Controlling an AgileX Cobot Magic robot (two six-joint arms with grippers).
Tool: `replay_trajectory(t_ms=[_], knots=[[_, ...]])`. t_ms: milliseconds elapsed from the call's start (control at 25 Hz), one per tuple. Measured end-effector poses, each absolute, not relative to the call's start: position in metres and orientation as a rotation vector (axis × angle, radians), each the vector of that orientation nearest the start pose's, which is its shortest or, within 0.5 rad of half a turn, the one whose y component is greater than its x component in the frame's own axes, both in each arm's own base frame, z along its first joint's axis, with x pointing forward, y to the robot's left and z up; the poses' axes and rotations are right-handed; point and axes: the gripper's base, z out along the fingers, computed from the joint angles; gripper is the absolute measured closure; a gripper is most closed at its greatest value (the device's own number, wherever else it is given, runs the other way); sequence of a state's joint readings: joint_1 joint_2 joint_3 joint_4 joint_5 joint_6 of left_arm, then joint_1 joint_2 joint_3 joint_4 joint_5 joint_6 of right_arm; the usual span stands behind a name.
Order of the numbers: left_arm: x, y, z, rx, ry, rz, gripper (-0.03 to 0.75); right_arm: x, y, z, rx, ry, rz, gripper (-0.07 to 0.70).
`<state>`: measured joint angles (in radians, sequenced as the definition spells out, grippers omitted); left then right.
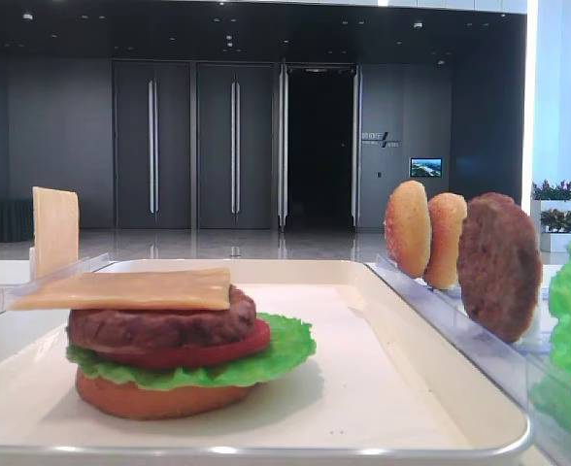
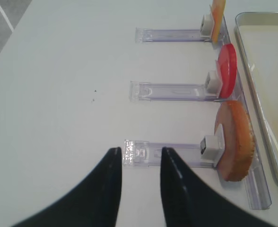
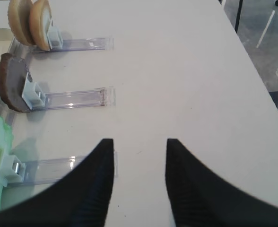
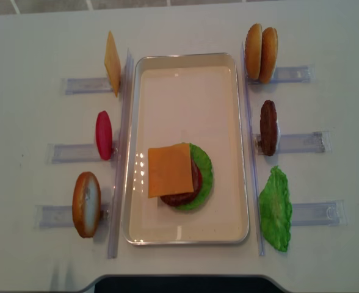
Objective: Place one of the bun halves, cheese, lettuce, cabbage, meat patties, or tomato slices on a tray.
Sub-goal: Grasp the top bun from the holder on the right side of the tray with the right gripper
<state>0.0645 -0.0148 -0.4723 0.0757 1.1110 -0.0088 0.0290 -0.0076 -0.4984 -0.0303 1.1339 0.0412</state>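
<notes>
Now both fingers released, empty; cheese [image 4: 170, 170] tops stack on tray [image 4: 185, 70].

Cream-white tray [image 4: 185, 67]; pale orange cheese [image 4: 170, 170] over dark brown patty [image 1: 159, 325], red tomato [image 1: 237, 349], bright green lettuce [image 4: 205, 174], golden-brown bun [image 1: 154, 398]. Speckled golden buns [image 4: 261, 52] at right, clear racks [image 4: 301, 142], black ribbed fingers [image 3: 94, 189], white table [image 4: 33, 49].

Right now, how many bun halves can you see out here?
4: two standing together in the far right rack, one upright in the near left rack, and one at the bottom of the stack on the tray. None seems hidden.
</notes>
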Motion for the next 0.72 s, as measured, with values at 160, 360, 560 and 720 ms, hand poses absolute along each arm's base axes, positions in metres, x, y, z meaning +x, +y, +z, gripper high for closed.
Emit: replay_trajectory(t_ms=[160,360,560,720], knots=[[-0.007,0.006,0.266,-0.082,2.106,0.125,0.496,-0.009,-0.003,0.271,0.016,2.111,0.005,0.346],[-0.007,0.006,0.266,-0.082,2.106,0.125,0.496,-0.009,-0.003,0.271,0.011,2.111,0.003,0.346],[-0.007,0.006,0.266,-0.082,2.106,0.125,0.496,-0.009,0.000,0.272,-0.050,2.104,0.006,0.331],[-0.007,0.006,0.266,-0.083,2.106,0.130,0.496,-0.001,0.003,0.282,-0.061,2.142,0.049,0.326]])
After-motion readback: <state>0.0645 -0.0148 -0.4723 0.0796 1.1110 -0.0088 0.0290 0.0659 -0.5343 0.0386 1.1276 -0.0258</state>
